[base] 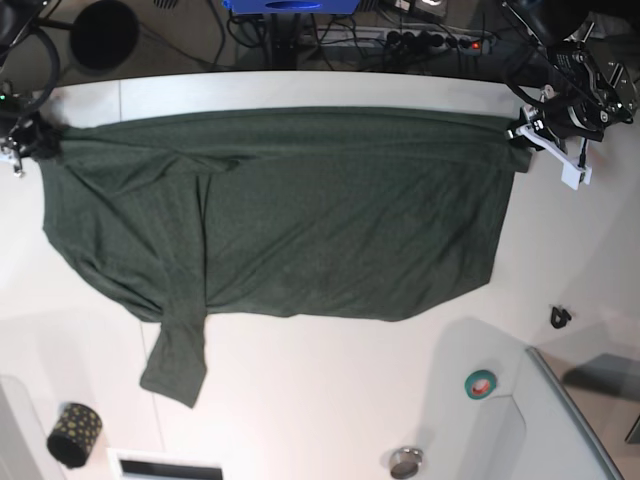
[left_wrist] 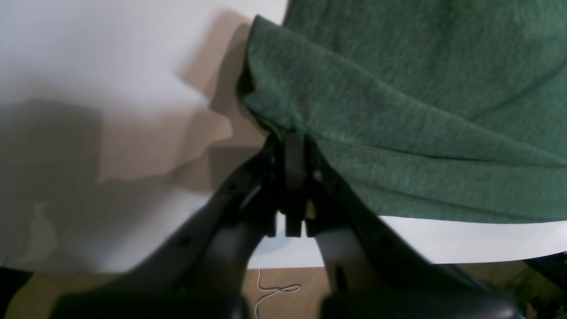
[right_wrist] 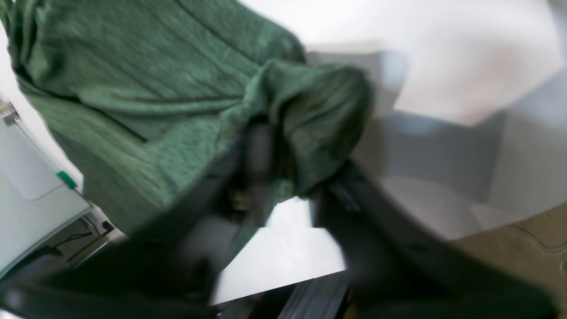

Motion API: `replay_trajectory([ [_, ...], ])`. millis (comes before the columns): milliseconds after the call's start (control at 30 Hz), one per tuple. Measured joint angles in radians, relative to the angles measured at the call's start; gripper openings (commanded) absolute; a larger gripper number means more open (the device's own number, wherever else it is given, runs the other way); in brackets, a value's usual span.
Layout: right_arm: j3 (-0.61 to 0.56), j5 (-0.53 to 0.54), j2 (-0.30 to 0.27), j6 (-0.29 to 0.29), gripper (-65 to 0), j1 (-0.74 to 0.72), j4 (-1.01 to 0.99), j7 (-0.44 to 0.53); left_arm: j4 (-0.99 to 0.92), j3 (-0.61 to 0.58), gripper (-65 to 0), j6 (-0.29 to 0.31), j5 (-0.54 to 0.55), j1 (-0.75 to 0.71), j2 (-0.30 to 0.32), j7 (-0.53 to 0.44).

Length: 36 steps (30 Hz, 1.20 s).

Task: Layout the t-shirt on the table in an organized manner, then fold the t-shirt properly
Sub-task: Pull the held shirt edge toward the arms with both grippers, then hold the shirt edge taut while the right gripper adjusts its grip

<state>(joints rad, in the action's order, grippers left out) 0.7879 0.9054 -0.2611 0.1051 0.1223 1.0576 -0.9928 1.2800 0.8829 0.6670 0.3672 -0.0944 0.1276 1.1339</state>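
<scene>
Item: t-shirt (base: pixel 300 220), dark green, plain. Spread across the far half of the white surface (base: pixel 350 400), stretched sideways between the two arms; one short sleeve (base: pixel 175 355) trails toward the near edge, away from the body of the garment.

Left hand (left_wrist: pixel 294 141): at the t-shirt's corner on the base view's right; fingers pressed together, pinching a folded fabric edge, as the left wrist view shows.

Right hand (right_wrist: pixel 283 177): at the t-shirt's opposite corner, base view's left. The right wrist view is blurred; fingers stand apart, a bunch of cloth draped over and between them. Whether the cloth is gripped cannot be told.

Other items, placed relative to the t-shirt:
- Grey raised tray (base: pixel 560 420), beyond the near right corner; contents not discernible.
- Green tape roll (base: pixel 481 383), just beside the tray, on the surface.
- Small round metallic item (base: pixel 406 462), near the front edge, below the garment's hem.
- Dark dotted cup (base: pixel 74 433), below the trailing sleeve, to its left; interior not visible.
- Small black object (base: pixel 560 317), right of the t-shirt, apart from it.
</scene>
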Motion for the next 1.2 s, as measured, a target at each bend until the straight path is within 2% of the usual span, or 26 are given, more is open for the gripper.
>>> replay_trajectory([
  [67,0.002,-0.003,0.011,0.057,-30.6,0.008,0.033,0.004,0.000,0.000,-65.0,0.000,0.000,-0.008,0.000,0.000],
  [133,0.037,0.005,0.037,0.115,-26.0,0.020,0.078,0.003,0.000,0.000,-65.0,0.000,0.002,-0.009,0.000,0.000],
  [267,0.098,-0.002,0.077,0.131,-26.0,0.076,0.159,-0.006,0.000,0.000,-65.0,0.000,0.003,-0.008,0.001,0.000],
  [533,0.104,0.001,0.150,0.139,-25.4,0.147,0.217,-0.002,0.000,0.000,-65.0,0.000,0.003,-0.008,0.000,0.000],
  [567,0.104,0.000,0.155,0.147,-25.4,0.148,0.217,-0.002,0.000,0.000,-65.0,0.000,0.003,-0.008,0.000,0.000],
  [667,0.105,0.000,0.178,0.219,-25.4,0.147,0.217,-0.001,0.000,0.000,-65.0,0.000,0.003,-0.008,0.000,0.000],
  [833,0.105,0.000,0.228,0.244,-25.4,0.144,0.217,0.052,0.000,0.000,-65.0,0.000,0.003,-0.009,0.000,0.000],
  [1000,0.102,-0.008,0.233,0.242,-25.4,0.135,0.214,0.119,0.000,0.000,-65.0,0.000,0.003,-0.007,0.001,0.000],
  [1200,0.104,0.022,0.212,0.252,-26.0,0.125,0.155,0.129,0.000,0.000,-65.0,-0.001,0.003,-0.005,0.000,0.000],
])
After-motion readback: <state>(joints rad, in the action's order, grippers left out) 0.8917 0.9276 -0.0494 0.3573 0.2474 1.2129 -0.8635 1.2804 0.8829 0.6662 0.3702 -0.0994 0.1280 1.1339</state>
